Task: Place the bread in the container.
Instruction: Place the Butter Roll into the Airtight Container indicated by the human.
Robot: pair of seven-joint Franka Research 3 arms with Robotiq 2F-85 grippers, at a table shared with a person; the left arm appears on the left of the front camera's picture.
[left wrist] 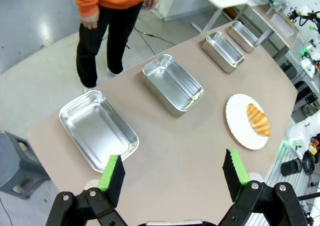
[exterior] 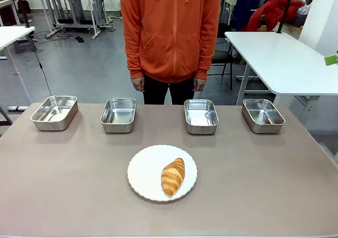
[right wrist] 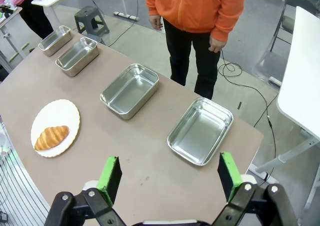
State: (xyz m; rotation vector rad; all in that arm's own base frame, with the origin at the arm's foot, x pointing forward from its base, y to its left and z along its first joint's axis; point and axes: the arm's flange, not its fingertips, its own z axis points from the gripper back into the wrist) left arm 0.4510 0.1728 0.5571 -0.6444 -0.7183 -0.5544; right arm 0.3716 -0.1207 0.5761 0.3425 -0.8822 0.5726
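Note:
The bread (exterior: 173, 176), a golden-brown croissant, lies on a round white plate (exterior: 145, 169) in the middle of the brown table. Several look-alike steel containers stand empty in a row along the far edge, among them one at far left (exterior: 54, 112) and one right of centre (exterior: 201, 115); nothing marks out any one of them. My left gripper (left wrist: 173, 176) hovers open above the table's left end, short of the nearest container (left wrist: 98, 128), with the bread (left wrist: 258, 119) farther off. Open too, my right gripper (right wrist: 169, 176) hangs above the right end near a container (right wrist: 201, 131), far from the bread (right wrist: 51, 137).
A person in an orange hoodie (exterior: 171, 32) stands behind the far edge, hands (exterior: 138, 83) hanging down. Bare tabletop (exterior: 63, 180) surrounds the plate. A white table (exterior: 280, 58) stands off to the right and a grey stool (left wrist: 15, 158) on the floor at the left.

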